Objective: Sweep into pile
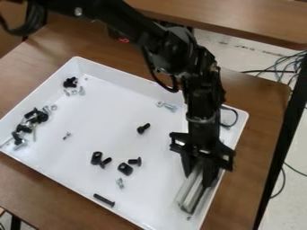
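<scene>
Partly spread, the fingers (209, 176) grip the silvery bar (189, 194) in the white tray (108, 112).

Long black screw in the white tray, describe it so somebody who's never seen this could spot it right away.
Find the white tray on the wooden table. Near its lower edge in the view, below and left of a small silver screw, lies the long black screw. It is clearly longer than the other black pieces.

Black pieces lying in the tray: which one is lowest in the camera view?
The long, slim black screw, lying alone close to the tray's lower-left wall. The other black pieces all sit higher up and look shorter.
</scene>
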`<move>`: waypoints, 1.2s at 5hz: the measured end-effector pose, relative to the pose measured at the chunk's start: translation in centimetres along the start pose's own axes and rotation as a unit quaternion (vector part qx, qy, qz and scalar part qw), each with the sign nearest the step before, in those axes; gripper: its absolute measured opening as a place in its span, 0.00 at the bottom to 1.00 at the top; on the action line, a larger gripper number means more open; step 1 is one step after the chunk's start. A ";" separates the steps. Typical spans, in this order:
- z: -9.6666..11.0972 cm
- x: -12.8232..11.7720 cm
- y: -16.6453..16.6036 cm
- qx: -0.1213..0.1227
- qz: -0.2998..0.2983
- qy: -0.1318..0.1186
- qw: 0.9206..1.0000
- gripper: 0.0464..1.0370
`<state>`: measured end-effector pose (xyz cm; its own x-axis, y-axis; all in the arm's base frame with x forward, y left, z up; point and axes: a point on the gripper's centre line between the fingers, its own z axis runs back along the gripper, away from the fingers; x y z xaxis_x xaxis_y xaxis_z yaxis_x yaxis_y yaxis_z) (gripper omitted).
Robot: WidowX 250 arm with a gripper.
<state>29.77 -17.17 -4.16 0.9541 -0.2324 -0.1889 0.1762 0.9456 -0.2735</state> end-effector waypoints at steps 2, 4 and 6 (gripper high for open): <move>1.4 0.9 7.1 -0.014 0.082 -0.014 0.996 0.31; 3.9 -0.8 16.9 0.029 0.188 -0.029 0.981 0.31; 5.7 -5.4 25.8 0.054 0.261 -0.015 0.964 0.31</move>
<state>30.58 9.82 -4.83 0.9263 0.2859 -0.2455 -0.3062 0.9508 -0.0482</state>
